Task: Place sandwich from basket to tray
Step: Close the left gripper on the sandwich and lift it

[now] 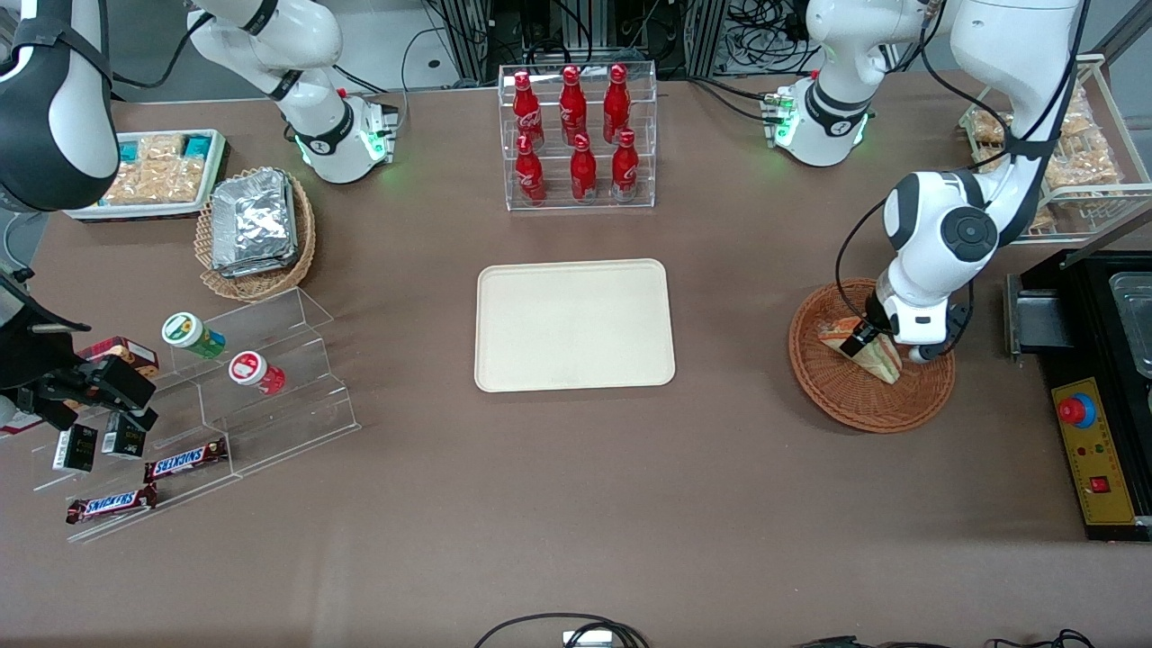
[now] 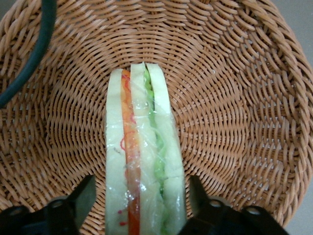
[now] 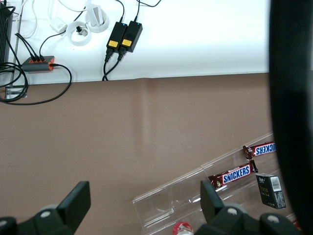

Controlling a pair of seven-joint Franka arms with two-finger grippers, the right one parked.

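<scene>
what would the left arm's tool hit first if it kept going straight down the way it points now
Probably the clear-wrapped triangular sandwich: the tool is open, one finger on either side of it, a gap showing each side. Going on, the fingers should reach the floor of the round reddish-brown wicker basket, though the depth left is unclear.

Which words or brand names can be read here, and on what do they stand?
"SNICKERS": two chocolate bars on the clear stand.
Red bottles: white script, too small to read.
Small black boxes: unreadable.
Sandwich, between the gripper fingers in the basket: no text.
</scene>
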